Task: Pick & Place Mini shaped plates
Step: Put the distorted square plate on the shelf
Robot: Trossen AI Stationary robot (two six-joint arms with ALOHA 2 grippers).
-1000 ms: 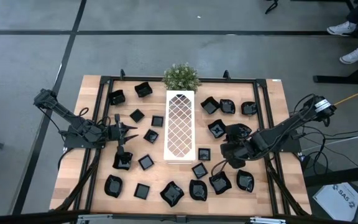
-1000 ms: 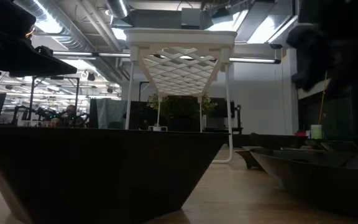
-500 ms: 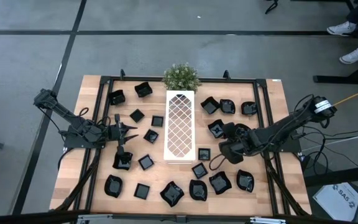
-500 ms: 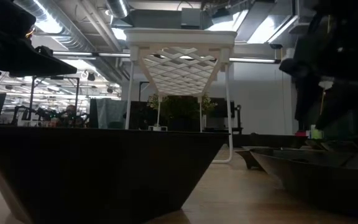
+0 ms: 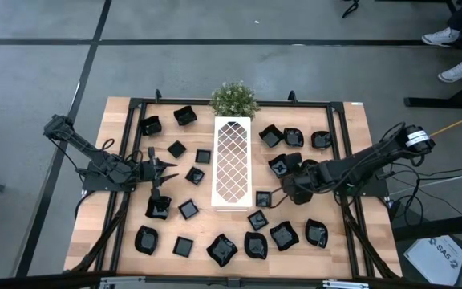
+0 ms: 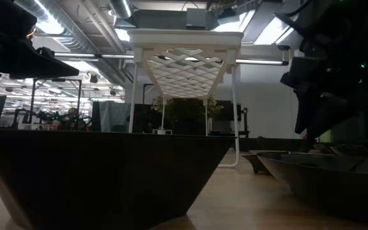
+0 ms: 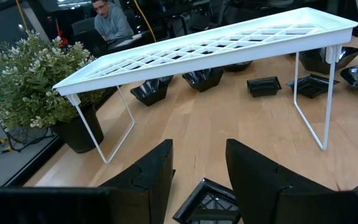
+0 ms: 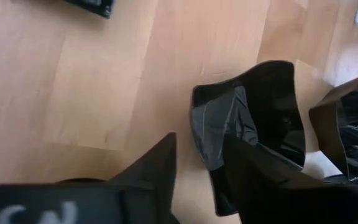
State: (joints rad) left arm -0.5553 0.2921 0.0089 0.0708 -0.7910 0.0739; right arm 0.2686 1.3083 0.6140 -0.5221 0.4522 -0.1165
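Note:
Several glossy black mini plates lie flat on the wooden table on both sides of the white lattice tray (image 5: pixel 233 160). My right gripper (image 5: pixel 277 195) is open, just right of the tray's near end, pointing down. In the right wrist view its fingers stand either side of the near rim of a wavy plate (image 8: pixel 253 106); the gripper (image 8: pixel 197 149) shows a gap. Whether a finger touches that rim cannot be told. My left gripper (image 5: pixel 167 170) waits open left of the tray, above a small square plate (image 7: pixel 207 202).
The tray stands on thin wire legs (image 7: pixel 309 99). A green potted plant (image 5: pixel 233 98) sits at its far end. Another plate (image 8: pixel 347 130) lies close beside the wavy one. A black frame (image 5: pixel 335 108) borders the table. A person sits in the room behind (image 7: pixel 110 18).
My right gripper has moved toward the table's left and slightly toward its far edge, nearing the tray's near end, and in the low view it has come lower. No plate has shifted.

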